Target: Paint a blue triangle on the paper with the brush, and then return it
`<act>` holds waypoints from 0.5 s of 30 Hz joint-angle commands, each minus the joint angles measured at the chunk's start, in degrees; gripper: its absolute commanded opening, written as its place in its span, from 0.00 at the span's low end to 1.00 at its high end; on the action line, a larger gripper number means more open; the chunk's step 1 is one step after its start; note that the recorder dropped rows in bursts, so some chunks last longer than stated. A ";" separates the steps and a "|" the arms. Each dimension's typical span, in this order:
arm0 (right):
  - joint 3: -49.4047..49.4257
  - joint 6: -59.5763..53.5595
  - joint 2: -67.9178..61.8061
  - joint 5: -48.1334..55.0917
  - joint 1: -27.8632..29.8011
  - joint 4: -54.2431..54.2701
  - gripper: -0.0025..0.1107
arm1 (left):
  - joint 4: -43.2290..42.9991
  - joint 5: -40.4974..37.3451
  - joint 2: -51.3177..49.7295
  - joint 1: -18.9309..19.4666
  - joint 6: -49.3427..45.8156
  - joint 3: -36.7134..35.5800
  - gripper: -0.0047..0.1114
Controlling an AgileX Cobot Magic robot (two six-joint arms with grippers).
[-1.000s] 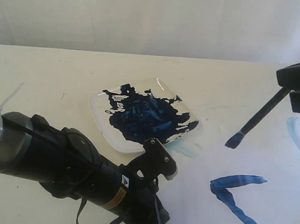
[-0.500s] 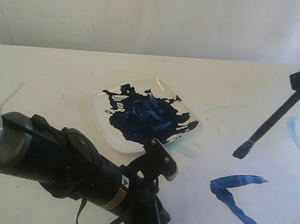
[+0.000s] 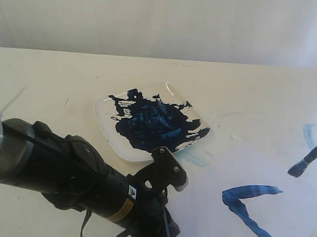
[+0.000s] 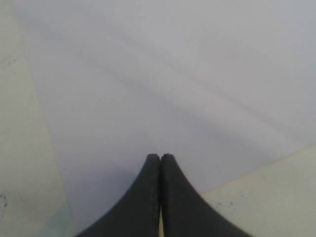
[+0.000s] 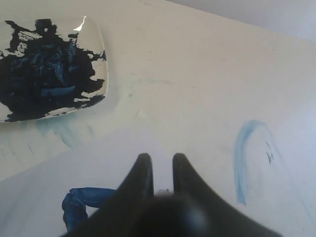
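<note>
Brush (image 3: 313, 154) shifted right; only exterior view shows it.

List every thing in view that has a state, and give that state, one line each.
blue triangle, unfinished: only two joined strokes.
paper, lying flat.
brush, tilted, bristles dark blue, contact with the paper unclear.
plate, smeared with dark blue paint.
left gripper, shut, empty.
right gripper, shut on the brush.

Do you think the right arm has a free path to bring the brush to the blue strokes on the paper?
Probably yes: the brush hangs beside the blue strokes with only bare paper between, and the left arm sits off to one side.
</note>
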State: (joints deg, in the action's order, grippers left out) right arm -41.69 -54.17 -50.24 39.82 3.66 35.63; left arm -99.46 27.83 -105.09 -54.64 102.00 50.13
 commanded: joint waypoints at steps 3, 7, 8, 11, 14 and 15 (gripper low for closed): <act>1.01 -2.91 0.21 -0.74 0.41 3.04 0.02 | -0.48 -0.21 0.10 -0.03 -0.07 -0.40 0.04; 3.57 -7.27 0.21 -0.87 0.41 7.73 0.02 | -0.48 -0.32 0.10 -0.03 -0.07 -0.40 0.04; 4.01 -8.24 0.21 -0.87 0.41 8.72 0.02 | -0.48 -0.33 0.10 -0.03 -0.07 -0.40 0.04; 4.56 -8.73 0.21 -1.11 0.41 8.74 0.02 | -0.48 -0.22 0.10 -0.03 -0.07 -0.40 0.04; 5.10 -9.39 0.21 -1.87 0.41 8.43 0.02 | -0.48 -0.11 0.10 -0.03 -0.07 -0.40 0.04; 5.34 -10.06 0.21 -1.88 0.41 8.32 0.02 | -0.48 -0.11 0.10 -0.03 -0.07 -0.40 0.04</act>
State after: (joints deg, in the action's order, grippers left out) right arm -37.17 -62.50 -50.24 39.00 3.66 43.51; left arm -99.46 27.83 -105.09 -54.64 102.00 50.13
